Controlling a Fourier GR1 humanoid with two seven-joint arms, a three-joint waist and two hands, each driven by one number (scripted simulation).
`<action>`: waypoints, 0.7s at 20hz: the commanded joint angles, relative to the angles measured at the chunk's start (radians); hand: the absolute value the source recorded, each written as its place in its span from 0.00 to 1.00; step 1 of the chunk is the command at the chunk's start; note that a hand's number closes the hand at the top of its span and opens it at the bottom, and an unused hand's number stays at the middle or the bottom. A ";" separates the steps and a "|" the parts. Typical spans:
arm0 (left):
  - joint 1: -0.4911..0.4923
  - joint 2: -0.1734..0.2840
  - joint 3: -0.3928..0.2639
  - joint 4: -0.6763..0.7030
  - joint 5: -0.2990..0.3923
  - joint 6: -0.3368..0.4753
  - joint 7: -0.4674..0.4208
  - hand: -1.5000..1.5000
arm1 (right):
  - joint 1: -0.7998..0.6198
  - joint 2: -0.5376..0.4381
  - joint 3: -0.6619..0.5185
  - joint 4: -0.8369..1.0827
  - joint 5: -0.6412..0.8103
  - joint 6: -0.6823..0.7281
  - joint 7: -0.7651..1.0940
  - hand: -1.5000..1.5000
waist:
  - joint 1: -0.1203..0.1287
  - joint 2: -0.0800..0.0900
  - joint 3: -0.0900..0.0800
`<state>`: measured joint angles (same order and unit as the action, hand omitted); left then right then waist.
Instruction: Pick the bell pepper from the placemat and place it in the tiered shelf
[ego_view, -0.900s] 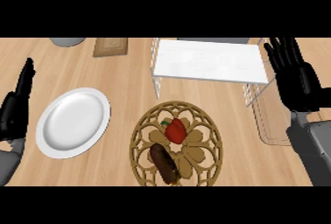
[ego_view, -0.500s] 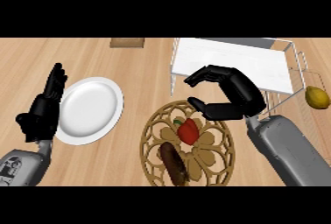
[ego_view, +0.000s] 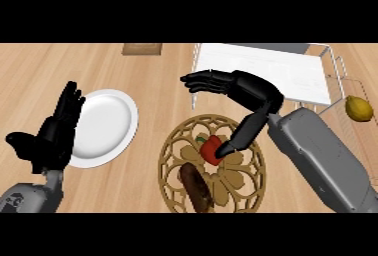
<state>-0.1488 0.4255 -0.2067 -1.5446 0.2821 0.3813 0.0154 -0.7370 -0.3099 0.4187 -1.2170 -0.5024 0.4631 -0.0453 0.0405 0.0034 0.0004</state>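
A red bell pepper (ego_view: 211, 148) with a green stem sits in the middle of a round, tan openwork placemat (ego_view: 244, 189). My right hand (ego_view: 247, 90) hovers above it, its fingers spread to the left and its thumb (ego_view: 242, 134) pointing down onto the pepper's right side. The hand is not curled round the pepper. The white wire tiered shelf (ego_view: 266, 70) stands behind the hand at the upper right. At the left edge my left hand (ego_view: 53, 135) rests open with its fingers up.
A dark brown sausage-shaped item (ego_view: 196, 186) lies on the placemat's lower left. A white plate (ego_view: 103, 126) sits to the left of the mat. A yellow lemon (ego_view: 358, 107) lies right of the shelf. A small wooden block (ego_view: 142, 48) is at the back.
My right hand has come down and left over the placemat, and its thumb now reaches the pepper. The view has shifted, and the left hand stays open.
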 joint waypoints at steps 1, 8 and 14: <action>0.009 -0.014 0.002 -0.024 0.010 0.005 0.020 0.50 | -0.139 -0.088 0.041 -0.017 0.052 0.158 0.055 0.00 | -0.010 -0.004 -0.001; 0.043 0.011 0.021 -0.056 0.005 0.005 0.034 0.50 | -0.248 -0.148 0.188 -0.225 0.295 0.197 0.153 0.00 | -0.031 -0.014 -0.002; 0.072 0.023 0.017 -0.127 -0.012 0.024 0.084 0.50 | -0.270 -0.196 0.272 -0.359 0.523 0.172 0.252 0.00 | -0.038 -0.014 0.000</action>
<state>-0.0985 0.4290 -0.1953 -1.6234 0.2730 0.4071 0.0702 -0.9930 -0.4804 0.6434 -1.4916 -0.0907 0.6409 0.1360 0.0075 -0.0093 -0.0006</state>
